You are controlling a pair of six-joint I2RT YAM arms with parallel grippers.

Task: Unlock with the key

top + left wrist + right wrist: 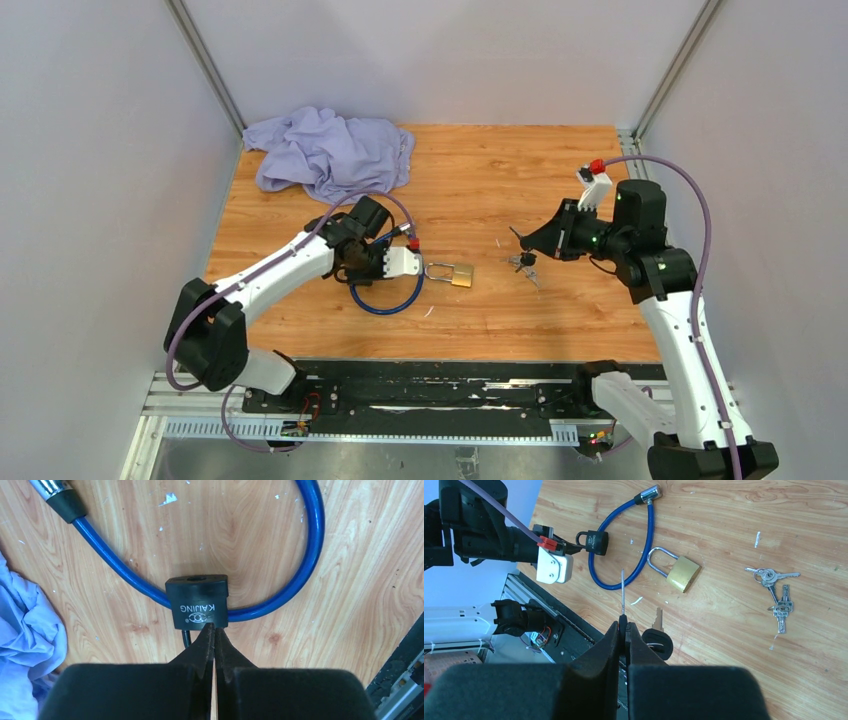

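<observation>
A blue cable lock lies curled on the wooden table, with a black padlock marked KAIJING over it. My left gripper is shut, its tips at the lower edge of that padlock, seemingly pinching a thin black loop on it; it also shows in the right wrist view. A brass padlock lies just right of it, also in the right wrist view. My right gripper is shut on a black-headed key, blade pointing out, held above the table. A second black-headed key hangs beside it.
A bunch of silver keys lies on the table right of the padlock. A crumpled purple cloth sits at the far left. The cable's metal end is joined to its other end. Grey walls enclose the table; a black rail runs along the near edge.
</observation>
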